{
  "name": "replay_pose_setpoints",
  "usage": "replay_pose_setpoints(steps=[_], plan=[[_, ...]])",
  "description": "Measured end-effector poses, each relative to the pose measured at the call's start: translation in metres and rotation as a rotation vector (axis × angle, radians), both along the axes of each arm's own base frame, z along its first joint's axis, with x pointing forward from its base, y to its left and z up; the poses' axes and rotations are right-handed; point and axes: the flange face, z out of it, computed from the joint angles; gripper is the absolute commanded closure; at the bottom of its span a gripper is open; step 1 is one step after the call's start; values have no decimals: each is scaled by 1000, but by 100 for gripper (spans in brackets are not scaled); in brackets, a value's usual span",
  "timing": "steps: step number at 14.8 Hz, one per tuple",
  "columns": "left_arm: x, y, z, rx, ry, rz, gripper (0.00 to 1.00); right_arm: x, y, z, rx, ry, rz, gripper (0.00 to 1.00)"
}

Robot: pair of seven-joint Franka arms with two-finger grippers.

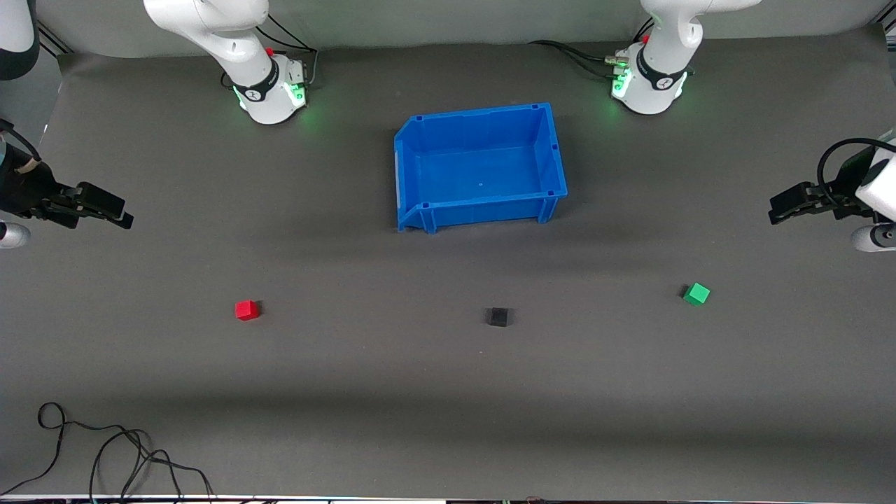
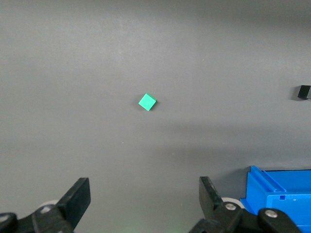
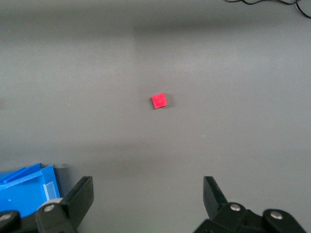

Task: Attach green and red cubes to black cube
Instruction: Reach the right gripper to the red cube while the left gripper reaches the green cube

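Three small cubes lie apart on the grey mat, nearer the front camera than the blue bin. The black cube [image 1: 498, 317] [image 2: 304, 92] sits in the middle. The red cube [image 1: 246, 310] [image 3: 159, 100] lies toward the right arm's end, the green cube [image 1: 696, 293] [image 2: 147, 102] toward the left arm's end. My left gripper [image 1: 775, 211] [image 2: 144, 194] hangs open and empty at its end of the table, well away from the green cube. My right gripper [image 1: 120, 213] [image 3: 147, 193] hangs open and empty at its own end, away from the red cube.
A blue bin [image 1: 480, 166] [image 2: 279, 196] [image 3: 24, 187] stands empty in the middle, close to the arm bases. A loose black cable [image 1: 105, 455] lies at the mat's edge nearest the front camera, toward the right arm's end.
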Motion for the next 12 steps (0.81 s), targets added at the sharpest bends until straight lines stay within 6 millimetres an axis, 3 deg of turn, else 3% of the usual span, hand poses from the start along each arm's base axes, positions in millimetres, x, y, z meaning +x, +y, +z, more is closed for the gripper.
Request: replay_pose_setpoints(steps=[7,9,12], plan=[[3,-3,-7,-31,13,24,1,0,-1,0,0,1,-1,0],[10,5,-24,-28,37,107,0,0,-5,0,0,1,-30,0],[26,32,-61,-24,56,241,0,13,-11,-2,-2,6,-251,0]])
